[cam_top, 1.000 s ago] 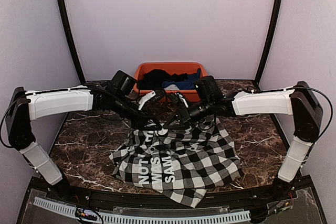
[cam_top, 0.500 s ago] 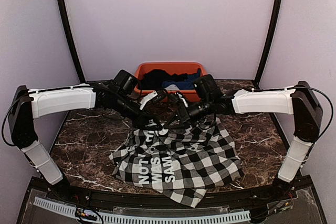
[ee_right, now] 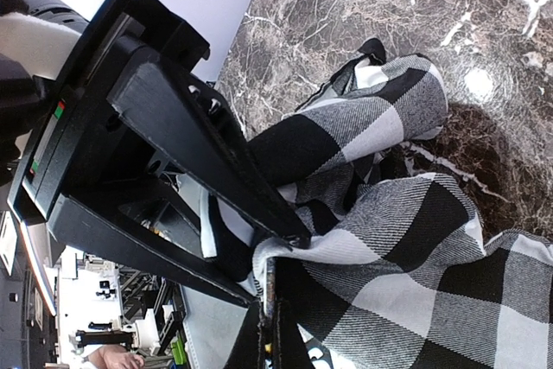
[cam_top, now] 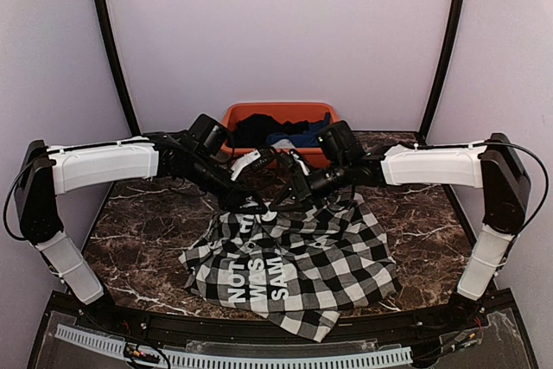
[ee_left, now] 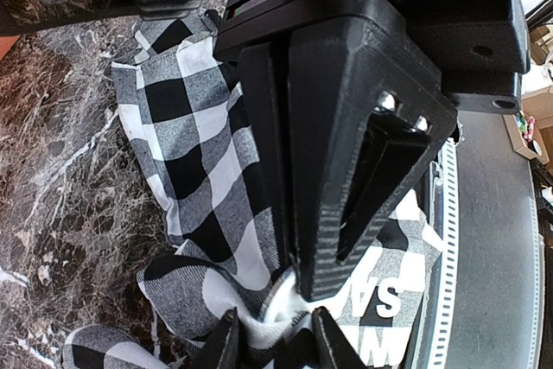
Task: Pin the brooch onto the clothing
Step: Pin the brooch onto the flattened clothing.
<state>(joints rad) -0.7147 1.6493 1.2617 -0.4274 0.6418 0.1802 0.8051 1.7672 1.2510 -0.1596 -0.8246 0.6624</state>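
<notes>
The black-and-white buffalo-check shirt with white block letters printed straight on the checks lies rumpled in the middle of the dark marble-patterned table (cam_top: 147, 222), and its far edge is bunched up where the two arms meet. The left gripper (ee_left: 281, 339) stands partly open, with a whitish fold of that edge pinched between its fingers. The right gripper (ee_right: 268, 326) is pressed fully together with its tip against the same fold, and I cannot make out whether it holds anything thin.

Soft even light, glare on table (ee_right: 478, 84), close foreground perhaps blurred
</notes>
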